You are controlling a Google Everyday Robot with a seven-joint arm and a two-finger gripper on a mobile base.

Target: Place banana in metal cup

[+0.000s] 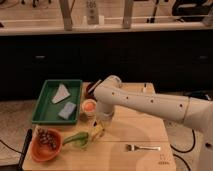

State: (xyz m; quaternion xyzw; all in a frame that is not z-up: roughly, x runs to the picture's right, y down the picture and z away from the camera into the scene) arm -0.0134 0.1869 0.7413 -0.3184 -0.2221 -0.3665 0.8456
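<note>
The small pale-yellow banana lies on the wooden table, left of centre, touching the end of a green vegetable. A small round cup with an orange-pink inside stands just above it, beside the green tray. My white arm reaches in from the right. Its gripper points down between the cup and the banana, just above the banana's upper end. The gripper's tip shows below the wrist.
A green tray holding two pale sponge-like pieces sits at the left. An orange bowl with dark fruit is at the front left. A fork lies at the front right. A dark red object sits behind my arm.
</note>
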